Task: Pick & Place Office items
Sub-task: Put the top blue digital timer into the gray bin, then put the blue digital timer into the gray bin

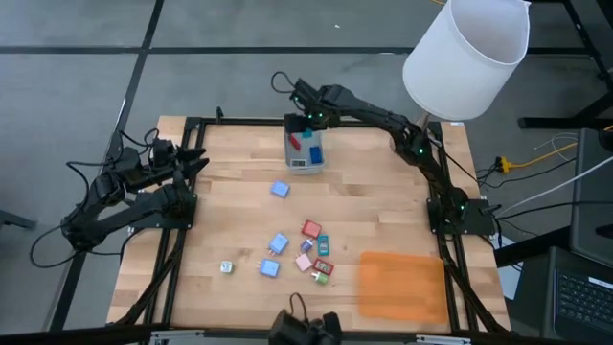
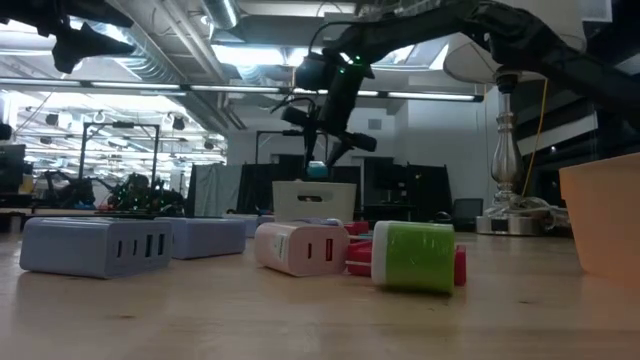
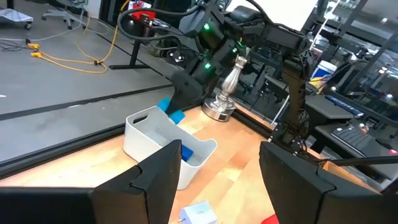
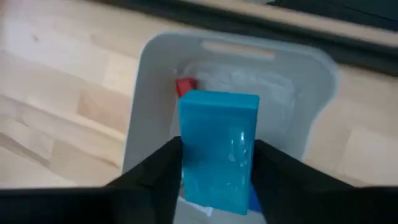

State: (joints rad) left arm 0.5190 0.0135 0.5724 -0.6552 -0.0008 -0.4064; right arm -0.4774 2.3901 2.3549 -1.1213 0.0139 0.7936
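My right gripper (image 1: pixel 308 125) hangs over the grey bin (image 1: pixel 305 153) at the table's far edge, shut on a blue block (image 4: pixel 219 149). The low view shows that block (image 2: pixel 316 168) just above the bin's rim (image 2: pixel 314 186). A red piece (image 4: pixel 185 86) and a blue piece (image 1: pixel 314 151) lie inside the bin. Several small blocks (image 1: pixel 297 251) lie flat on the wood near the table's middle, with one blue block (image 1: pixel 279 189) apart from them, closer to the bin. My left gripper (image 3: pixel 211 174) waits open at the table's left side (image 1: pixel 196 161). My right gripper pinches the blue block between its two fingers (image 4: pixel 163 168), one on each long side (image 4: pixel 186 155). The fingers come from above, pointing down into the bin. The block is lifted clear and hangs over the bin's opening, not touching its walls.
An open orange box stands at the table's near right corner. A lamp with a white shade (image 1: pixel 466 56) and metal base (image 3: pixel 219 107) stands at the far right corner, close to the right arm. Bare wood lies between the bin and the scattered blocks.
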